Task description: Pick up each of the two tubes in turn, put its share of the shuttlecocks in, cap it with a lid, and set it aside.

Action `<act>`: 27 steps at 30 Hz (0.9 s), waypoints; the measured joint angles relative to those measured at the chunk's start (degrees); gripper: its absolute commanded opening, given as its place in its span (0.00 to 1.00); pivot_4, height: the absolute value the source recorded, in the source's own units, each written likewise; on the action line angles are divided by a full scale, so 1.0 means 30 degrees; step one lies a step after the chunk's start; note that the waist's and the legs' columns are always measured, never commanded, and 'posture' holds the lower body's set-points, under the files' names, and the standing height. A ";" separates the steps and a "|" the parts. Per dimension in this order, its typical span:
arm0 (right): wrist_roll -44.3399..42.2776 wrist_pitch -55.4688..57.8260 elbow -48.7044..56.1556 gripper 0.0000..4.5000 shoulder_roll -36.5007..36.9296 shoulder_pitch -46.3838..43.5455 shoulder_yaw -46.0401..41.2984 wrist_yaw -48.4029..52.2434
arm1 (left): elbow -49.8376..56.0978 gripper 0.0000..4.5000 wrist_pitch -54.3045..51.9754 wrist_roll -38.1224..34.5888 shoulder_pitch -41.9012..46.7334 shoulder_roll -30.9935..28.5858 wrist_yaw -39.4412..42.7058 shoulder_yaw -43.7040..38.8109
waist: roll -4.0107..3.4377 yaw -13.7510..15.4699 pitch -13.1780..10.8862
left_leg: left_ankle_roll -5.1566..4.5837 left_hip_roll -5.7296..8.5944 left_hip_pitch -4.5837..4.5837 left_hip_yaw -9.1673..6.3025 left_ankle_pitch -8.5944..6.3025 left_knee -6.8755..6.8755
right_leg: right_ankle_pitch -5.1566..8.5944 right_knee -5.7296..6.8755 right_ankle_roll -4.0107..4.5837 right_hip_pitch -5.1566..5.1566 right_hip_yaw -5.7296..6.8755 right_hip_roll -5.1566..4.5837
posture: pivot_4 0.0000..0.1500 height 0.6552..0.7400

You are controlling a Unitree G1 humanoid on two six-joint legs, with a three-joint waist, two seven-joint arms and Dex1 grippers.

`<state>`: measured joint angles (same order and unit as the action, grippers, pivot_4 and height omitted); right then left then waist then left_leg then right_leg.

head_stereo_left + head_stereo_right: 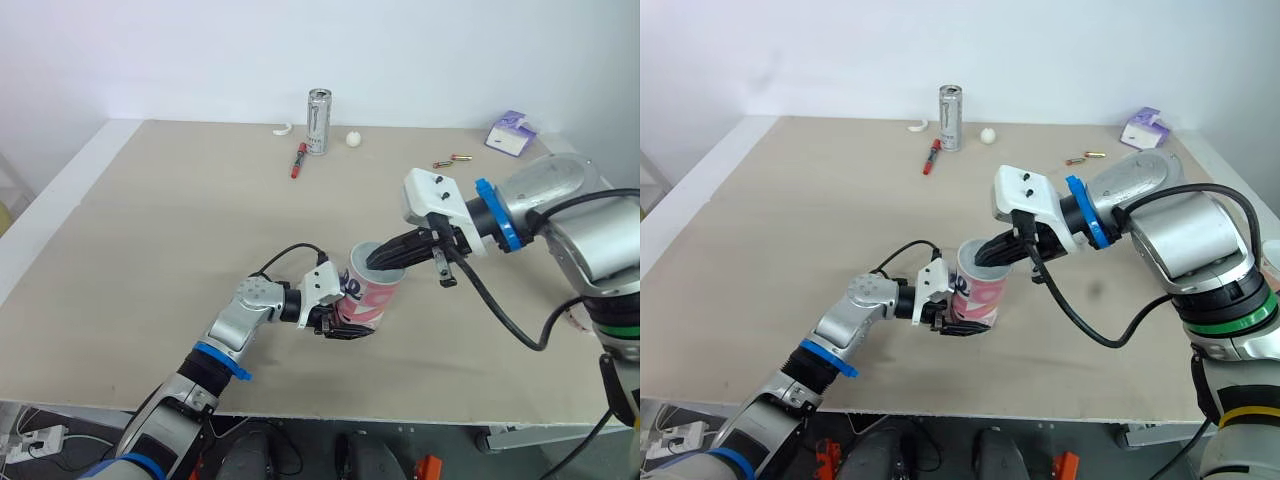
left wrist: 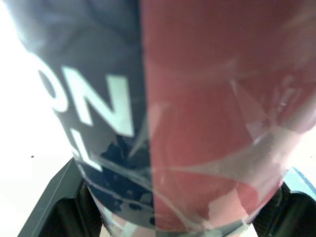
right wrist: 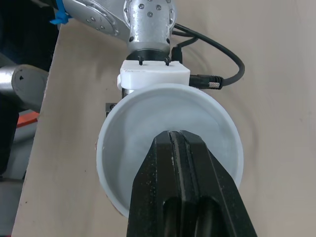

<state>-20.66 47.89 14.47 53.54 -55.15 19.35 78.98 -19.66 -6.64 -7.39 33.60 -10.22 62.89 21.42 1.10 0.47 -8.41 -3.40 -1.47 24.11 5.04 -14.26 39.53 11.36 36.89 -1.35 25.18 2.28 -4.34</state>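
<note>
The tube (image 1: 368, 295) stands upright on the table (image 1: 150, 250), held low on its wall between the jaws of the left gripper (image 1: 345, 312), which pinch it from either side. In the left wrist view the tube's wall lies hard against the camera: one part is red, the other is dark blue with the white letters "ON" and an "L" below, and the rest of the print is cut off. There, only the black fingers (image 2: 64, 207) at the lower corners can be made out, and their tips are hidden behind the tube. The right gripper (image 1: 378, 260) points down at a slant into the tube's open mouth with its jaws pressed together. In the right wrist view nothing is seen between its fingers (image 3: 170, 163). Whether their tips are inside the rim or just above it cannot be told. The same view looks straight into the mouth, where the rim and inner wall are plain white. The fingers cover the near part of the opening, and the depth and floor of the tube are hard to judge. Well beyond both grippers, near the far edge of the table, a can (image 1: 318, 121) stands upright. A red marker (image 1: 298, 160) lies just beside it and a small white ball (image 1: 353, 139) lies near its other side. A purple box (image 1: 511, 133) sits at the far edge, beyond the right gripper's wrist.
</note>
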 measured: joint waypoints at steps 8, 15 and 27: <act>0.0273 0.0125 -0.0106 0.01 -0.0032 0.0001 0.0235 0.0035 | -0.0004 0.75 0.0000 0.0057 -0.0058 0.0003 -0.0175 0.0032 | 0.0019 0.0000 0.0024 | 0.0030 -0.0050 -0.0138 -0.0001 -0.0018 -0.0007 | 0.0002 -0.0043 0.0007 -0.0055 0.0309 -0.0171 | 1.00 1.00; -0.2648 0.1938 -0.1837 0.01 -0.0752 0.0199 -0.2478 0.0400 | 0.0078 0.75 0.0187 -0.0007 -0.0033 0.0010 -0.0117 -0.0003 | -0.0005 0.0087 -0.0011 | 0.0027 -0.0045 0.0043 0.0017 -0.0007 -0.0004 | -0.0069 -0.0042 0.0067 0.0012 0.0474 -0.0283 | 1.00 1.00; -0.5698 0.0309 0.0965 0.18 0.0103 1.1497 -1.3165 -0.1885 | -0.0443 0.75 0.0954 -0.0198 0.0163 0.0076 0.0209 -0.0066 | 0.0025 0.0103 -0.0043 | 0.0006 -0.0052 0.0068 0.0013 -0.0014 -0.0036 | -0.0154 -0.0266 -0.0074 -0.0055 0.0492 -0.0248 | 1.00 1.00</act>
<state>-37.76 48.82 17.37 53.85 -20.66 -20.14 73.32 -20.99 -3.78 -7.99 34.09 -10.00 63.52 21.22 1.17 0.78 -8.54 -3.38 -1.62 24.32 5.08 -14.30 39.42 10.90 36.09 -1.58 25.02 3.76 -5.09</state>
